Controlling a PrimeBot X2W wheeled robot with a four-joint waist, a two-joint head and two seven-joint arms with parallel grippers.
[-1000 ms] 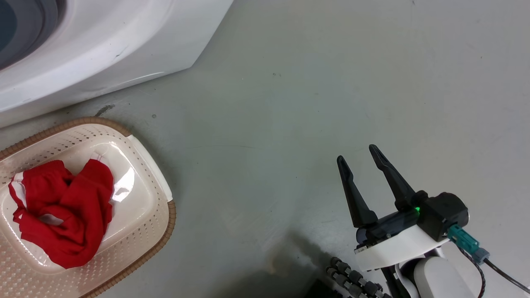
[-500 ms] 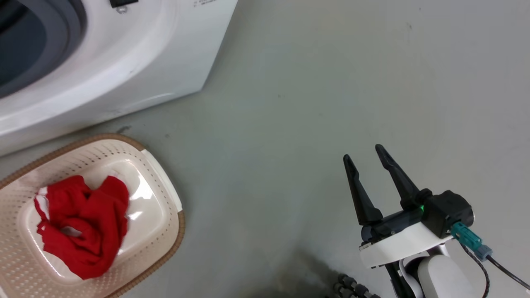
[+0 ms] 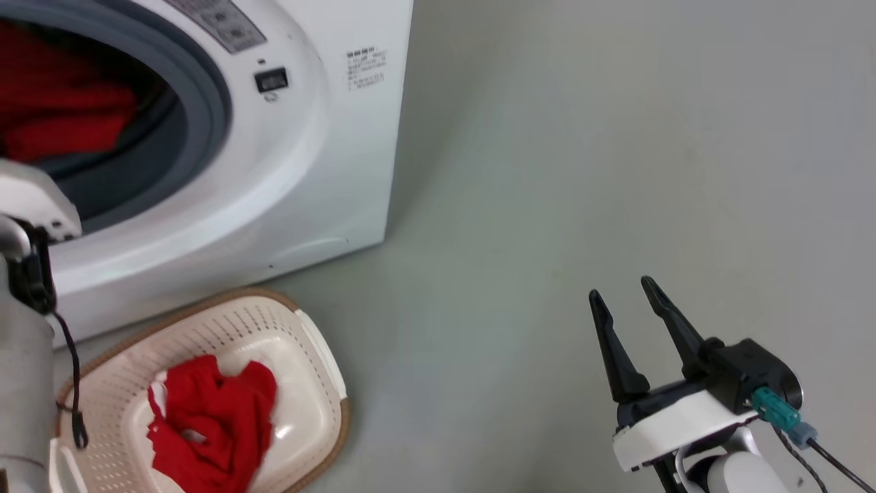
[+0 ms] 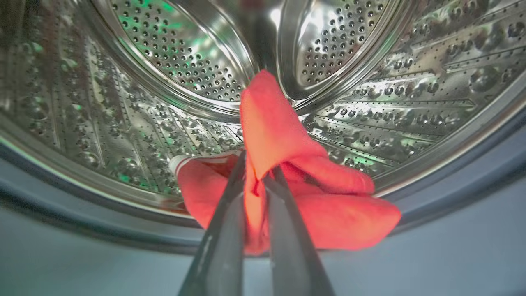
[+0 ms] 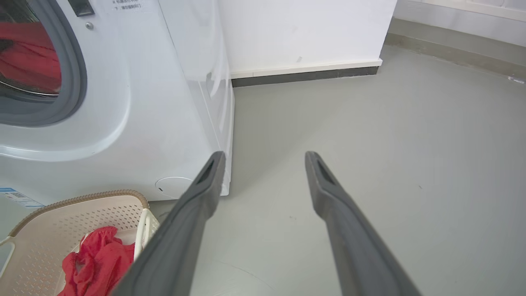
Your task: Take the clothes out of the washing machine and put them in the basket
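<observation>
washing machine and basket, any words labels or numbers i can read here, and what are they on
No text is legible here.
Printed sticker on the washing machine front: too small to read.
Grey panel by the door opening: markings blurred.
Blue-white sticker low on the machine's front: too small to read.
Basket: no writing visible.

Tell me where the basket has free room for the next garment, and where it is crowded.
Free in the basket: the bottom between the clothes and the white handle, and the strip behind the clothes, toward the washer. Crowded: the left half, where the clothes lie and the left arm covers the rim.
</observation>
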